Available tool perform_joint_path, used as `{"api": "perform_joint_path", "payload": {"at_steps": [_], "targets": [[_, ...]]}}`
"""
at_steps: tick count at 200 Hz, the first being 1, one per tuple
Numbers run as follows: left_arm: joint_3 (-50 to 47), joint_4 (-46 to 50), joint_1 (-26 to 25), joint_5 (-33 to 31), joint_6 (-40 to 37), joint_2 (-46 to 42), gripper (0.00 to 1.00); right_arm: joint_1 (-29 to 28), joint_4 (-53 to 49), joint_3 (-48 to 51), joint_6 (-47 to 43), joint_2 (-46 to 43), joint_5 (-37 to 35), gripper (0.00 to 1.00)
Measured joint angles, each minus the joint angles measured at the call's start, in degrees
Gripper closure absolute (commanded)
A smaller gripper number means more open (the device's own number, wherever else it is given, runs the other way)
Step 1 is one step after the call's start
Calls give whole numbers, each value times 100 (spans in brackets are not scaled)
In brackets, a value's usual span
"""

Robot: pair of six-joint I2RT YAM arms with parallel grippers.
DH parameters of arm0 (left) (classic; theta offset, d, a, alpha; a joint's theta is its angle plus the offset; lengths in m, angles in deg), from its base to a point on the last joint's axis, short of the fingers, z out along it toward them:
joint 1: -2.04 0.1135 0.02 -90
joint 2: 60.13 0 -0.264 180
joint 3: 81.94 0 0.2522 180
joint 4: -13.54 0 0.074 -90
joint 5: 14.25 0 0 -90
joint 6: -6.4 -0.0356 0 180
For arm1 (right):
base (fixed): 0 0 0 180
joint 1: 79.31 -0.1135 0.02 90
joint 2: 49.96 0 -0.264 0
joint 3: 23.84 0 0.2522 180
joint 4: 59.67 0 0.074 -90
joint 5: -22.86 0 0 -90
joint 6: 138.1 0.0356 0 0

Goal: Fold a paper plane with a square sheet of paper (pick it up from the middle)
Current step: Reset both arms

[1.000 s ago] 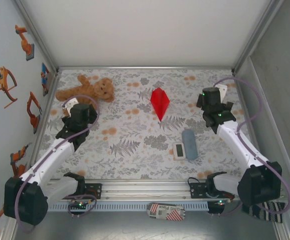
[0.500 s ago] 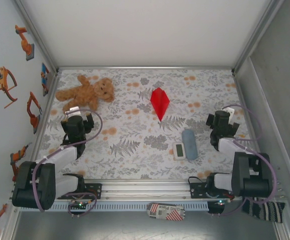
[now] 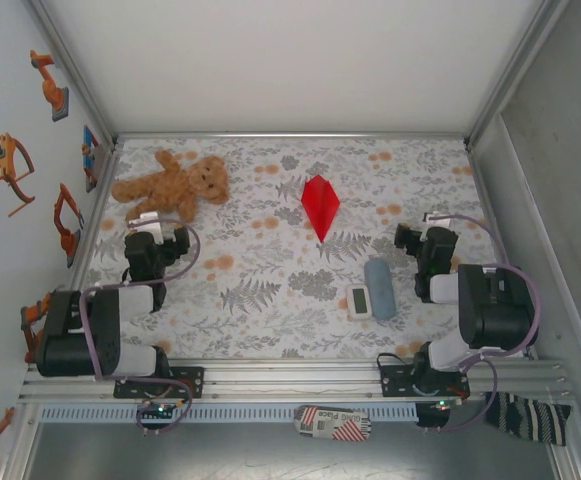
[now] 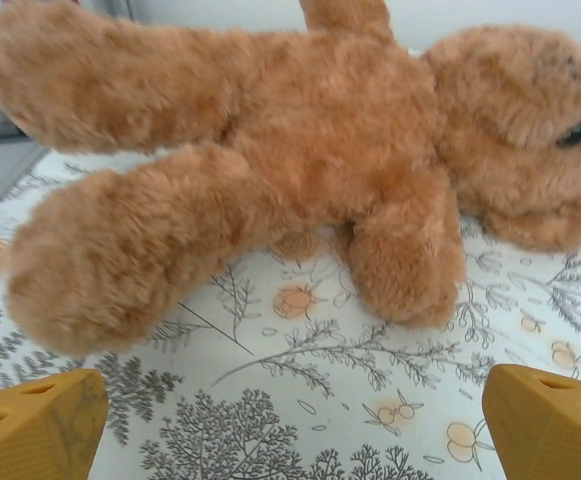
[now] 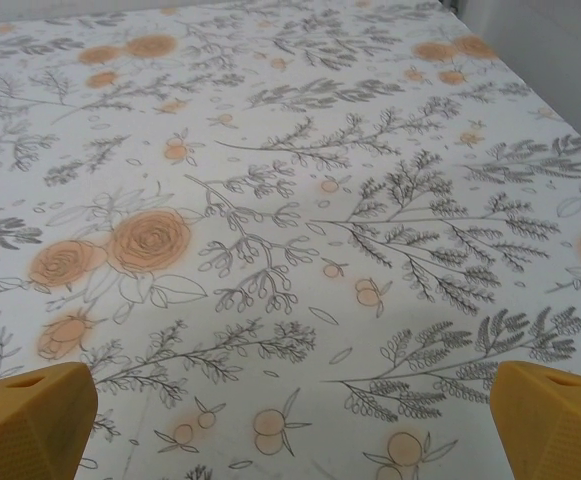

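Across your floral tabletop (image 3: 270, 290) the folding looks finished: both arms sit tucked at the near edge, the left fingers (image 4: 35, 425) spread wide and empty facing the teddy bear (image 4: 270, 170), the right fingers (image 5: 30, 415) equally spread over the patterned surface. The red paper plane (image 3: 320, 205) lies alone as a narrow pointed dart toward the far middle, well apart from both. From above you cannot judge its creases, and beside the grey-blue block (image 3: 379, 275) the white timer (image 3: 359, 301) is unreadable.
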Motion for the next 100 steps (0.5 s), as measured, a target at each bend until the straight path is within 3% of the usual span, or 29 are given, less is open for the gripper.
{"api": "perform_joint_path", "payload": {"at_steps": [34,100], "targets": [[192,-205,20,42,-13,678,4,0,192,-2,-48,0,131,1],[599,24,20,35,-28,706,4,-2,-24,-96,-48,0,133,1]]}}
